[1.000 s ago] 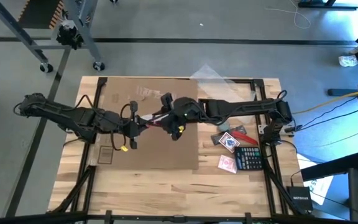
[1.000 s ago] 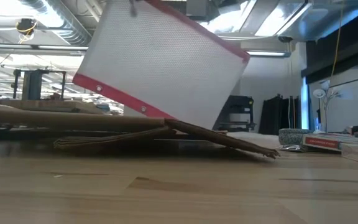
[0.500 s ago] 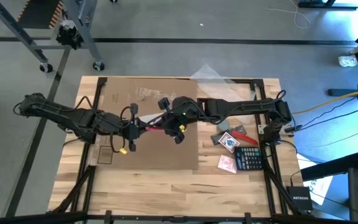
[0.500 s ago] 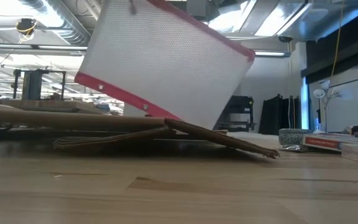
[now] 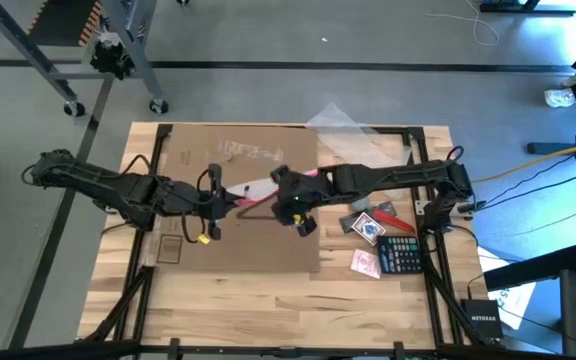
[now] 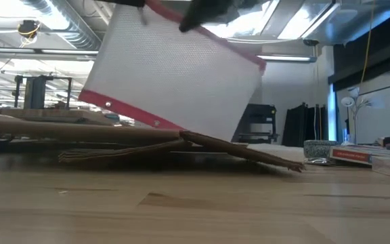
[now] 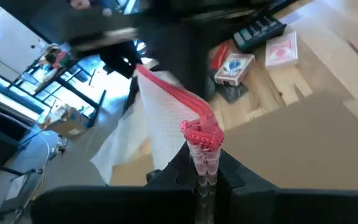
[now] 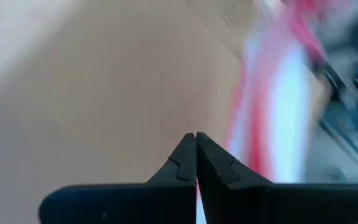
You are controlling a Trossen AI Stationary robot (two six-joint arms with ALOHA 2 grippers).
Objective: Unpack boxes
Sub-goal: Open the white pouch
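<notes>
Matt brown corrugated cardboard box [image 5: 243, 205]; translucent woven-textured plastic pouch with pink-red edge [image 6: 175, 74] between the left jaws; pale wooden tabletop [image 5: 268, 300].

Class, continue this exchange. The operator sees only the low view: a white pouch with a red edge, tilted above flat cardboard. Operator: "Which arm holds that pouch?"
Observer: The left gripper is shut on the pouch's bunched red edge.
Operator: And the other arm?
Observer: The right gripper is shut over the box, beside the pouch; I cannot tell whether it pinches the pouch.
Operator: What lies right of the box?
Observer: A calculator and two card packs.
</notes>
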